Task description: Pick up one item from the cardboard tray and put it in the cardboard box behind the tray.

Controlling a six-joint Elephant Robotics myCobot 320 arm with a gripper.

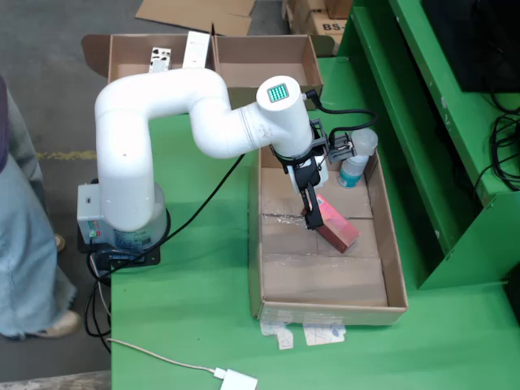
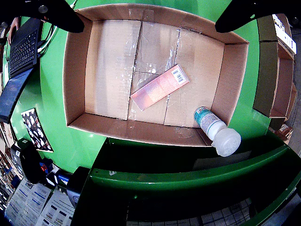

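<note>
The view from above shows the white arm (image 1: 175, 114) reaching over the cardboard tray (image 1: 394, 260), with the gripper (image 1: 311, 213) hanging just over the pink box (image 1: 337, 223). The view that rides on the gripper shows both black fingers (image 2: 56, 14) at the upper corners, spread wide with nothing between them. In this view the pink box lies flat and diagonal near the middle of the tray floor, barcode end toward the upper right. A white-capped bottle (image 2: 214, 129) stands in the tray's lower-right corner, well apart from the box.

The step in hand appears to be the descent onto the pink box. Rotate the wrist so that the fingers close across the narrow width of the box, not along its length. Centre the grasp on the box's middle to prevent tipping on lift.

Open floor surrounds the box on all sides, so neither the tray walls nor the bottle should obstruct finger travel. Lift straight up until the box clears the tray rim. The cardboard box (image 1: 264, 61) sits beyond the tray in the view from above, beside a second compartment (image 1: 134, 57) holding white items; clear the near wall before lowering.
</note>
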